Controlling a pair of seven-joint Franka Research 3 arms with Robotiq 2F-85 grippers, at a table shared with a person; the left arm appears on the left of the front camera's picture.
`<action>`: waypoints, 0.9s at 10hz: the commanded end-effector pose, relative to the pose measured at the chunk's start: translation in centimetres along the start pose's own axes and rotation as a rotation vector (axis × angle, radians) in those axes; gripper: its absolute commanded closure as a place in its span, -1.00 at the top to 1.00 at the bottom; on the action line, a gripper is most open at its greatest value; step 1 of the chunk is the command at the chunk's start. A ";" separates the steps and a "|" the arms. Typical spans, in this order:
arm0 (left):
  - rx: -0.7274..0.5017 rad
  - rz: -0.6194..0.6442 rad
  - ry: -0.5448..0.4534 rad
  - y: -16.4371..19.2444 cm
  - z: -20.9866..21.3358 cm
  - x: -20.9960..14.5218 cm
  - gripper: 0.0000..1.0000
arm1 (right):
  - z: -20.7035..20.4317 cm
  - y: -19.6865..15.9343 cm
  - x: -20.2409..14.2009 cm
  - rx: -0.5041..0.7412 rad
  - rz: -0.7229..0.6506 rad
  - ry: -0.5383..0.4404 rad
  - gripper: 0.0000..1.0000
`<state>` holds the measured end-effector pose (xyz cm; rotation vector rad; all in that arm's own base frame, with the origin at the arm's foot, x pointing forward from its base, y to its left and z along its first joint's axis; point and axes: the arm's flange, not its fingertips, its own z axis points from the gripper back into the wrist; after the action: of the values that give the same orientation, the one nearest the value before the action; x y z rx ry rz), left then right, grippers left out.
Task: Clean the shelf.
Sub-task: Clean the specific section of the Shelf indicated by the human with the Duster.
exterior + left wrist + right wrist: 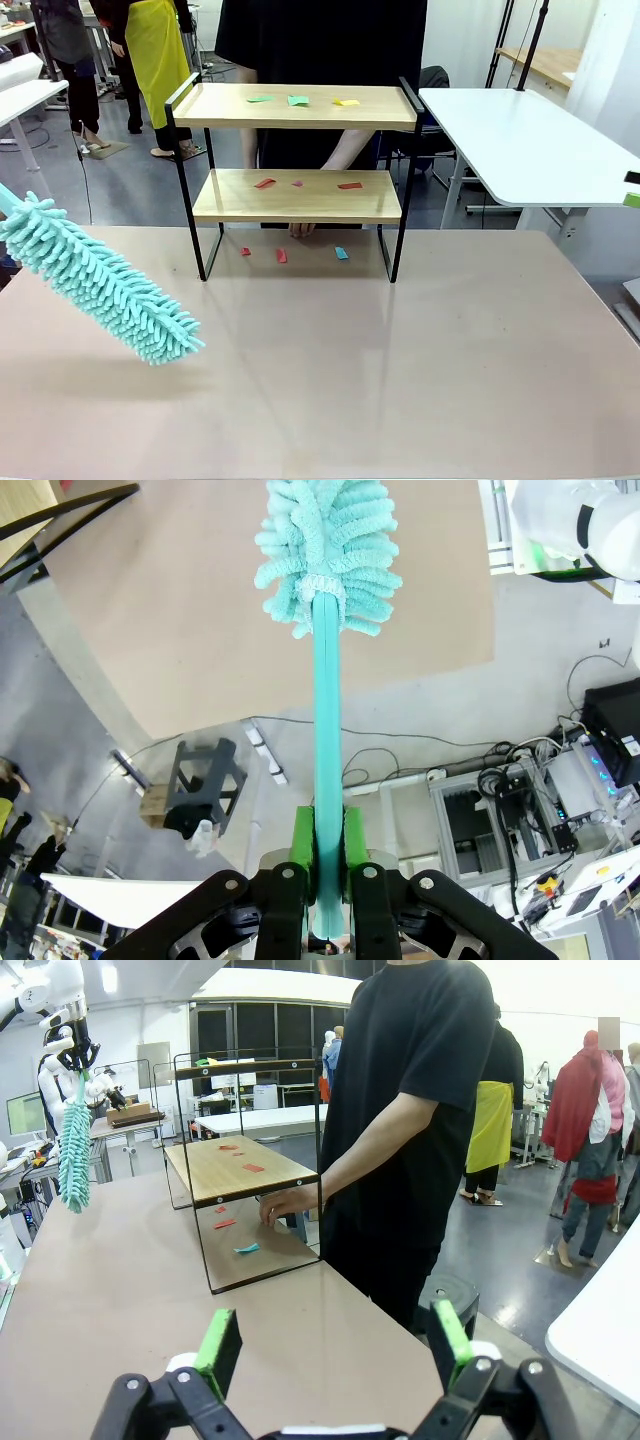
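The shelf (297, 195) stands at the far middle of the table, two light wooden boards in a black frame. Small paper scraps lie on its top board (298, 100), on its lower board (265, 183) and on the table under it (281, 256). A turquoise fluffy duster (95, 280) slants in from the left, above the table and left of the shelf. My left gripper (329, 842) is shut on the duster's handle (327, 730). My right gripper (330, 1345) stands open with nothing between its fingers, off the table's right side; there the shelf (240, 1170) and duster (74, 1150) show.
A person in black stands behind the shelf with a hand (302, 229) on the table under the lower board. A white table (530, 140) stands at the right. The near half of the beige table (380, 380) is bare.
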<state>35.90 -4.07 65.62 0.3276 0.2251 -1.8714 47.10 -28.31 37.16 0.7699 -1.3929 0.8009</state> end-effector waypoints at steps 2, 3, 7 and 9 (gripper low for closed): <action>0.003 -0.016 -0.013 -0.4 0.0 -0.3 -0.73 | -0.3 0.2 0.7 -0.007 -0.014 0.025 1.00; 0.000 0.000 0.000 0.0 0.0 0.0 -0.73 | -0.3 0.2 0.7 -0.007 -0.014 0.025 1.00; -0.008 0.154 -0.341 -0.5 -0.8 1.5 -0.73 | -0.3 0.2 0.7 -0.007 -0.014 0.025 1.00; 0.006 0.204 -0.500 -0.3 -2.3 3.8 -0.73 | -0.3 0.2 0.7 -0.007 -0.014 0.025 1.00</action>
<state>35.17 -6.00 63.60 -0.0672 -0.0589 -1.7287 47.10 -28.30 37.17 0.7702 -1.3930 0.8007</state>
